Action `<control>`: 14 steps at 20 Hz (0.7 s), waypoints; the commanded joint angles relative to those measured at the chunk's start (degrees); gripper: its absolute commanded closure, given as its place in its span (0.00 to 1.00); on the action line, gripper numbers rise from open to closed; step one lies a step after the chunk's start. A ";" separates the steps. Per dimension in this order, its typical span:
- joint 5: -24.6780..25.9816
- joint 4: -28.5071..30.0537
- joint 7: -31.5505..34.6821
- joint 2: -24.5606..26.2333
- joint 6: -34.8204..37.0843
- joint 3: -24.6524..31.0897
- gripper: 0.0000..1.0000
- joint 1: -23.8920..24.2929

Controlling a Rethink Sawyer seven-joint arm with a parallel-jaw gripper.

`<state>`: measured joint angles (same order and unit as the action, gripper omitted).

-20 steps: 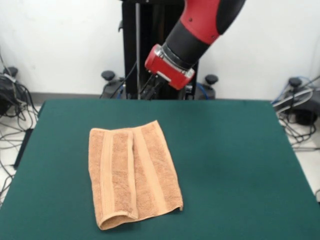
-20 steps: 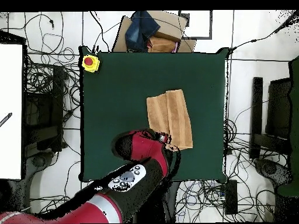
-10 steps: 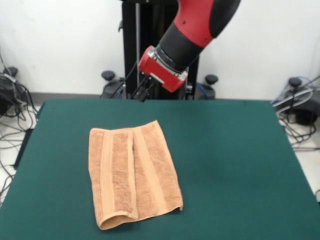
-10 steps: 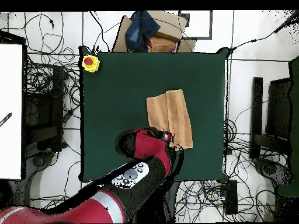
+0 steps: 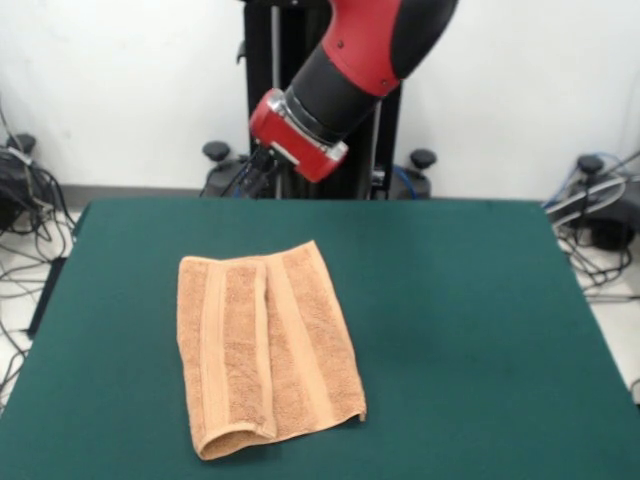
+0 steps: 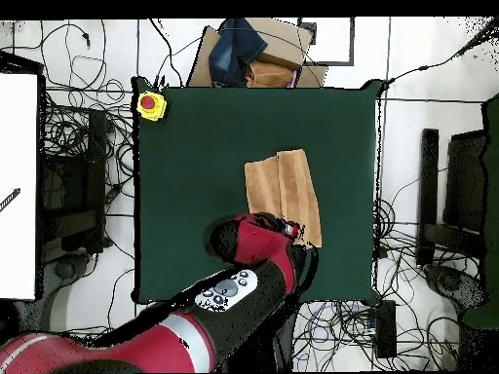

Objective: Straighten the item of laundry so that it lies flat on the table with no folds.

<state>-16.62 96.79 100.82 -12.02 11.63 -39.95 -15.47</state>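
Observation:
The tan-orange towel (image 5: 265, 350) lies on the green table (image 5: 470, 330), left of the middle in the front view. It is folded: its left part is doubled over the middle, with a rolled fold at the near-left corner. My gripper (image 5: 254, 176) hangs above the table's far edge, beyond the towel's far end and well clear of it. Its tips show dark against the dark pedestal, so its state is unclear. In the overhead view the towel (image 6: 283, 190) shows right of the middle of the table (image 6: 195, 166), with my red arm (image 6: 258, 248) covering its lower end.
A yellow box with a red button (image 6: 150, 104) sits at the table's top-left corner in the overhead view. A cardboard box with blue cloth (image 6: 249, 54) stands beyond the top edge. Cables lie on the floor all round. The black pedestal (image 5: 275, 100) stands behind the far edge.
My arm and gripper have swung left in the front view, along the table's far edge. The towel has not moved.

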 commanded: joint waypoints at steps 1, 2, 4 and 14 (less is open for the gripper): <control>-5.90 -5.07 18.92 6.88 11.57 -4.35 1.00 -5.17; -6.71 -5.69 19.76 8.15 11.95 -5.14 1.00 -5.72; -7.94 -6.94 21.41 10.60 14.26 -7.72 1.00 -7.27; -15.91 -14.02 25.03 19.82 7.77 -4.34 1.00 -5.93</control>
<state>-25.90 91.64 104.88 -0.50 21.70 -49.12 -22.41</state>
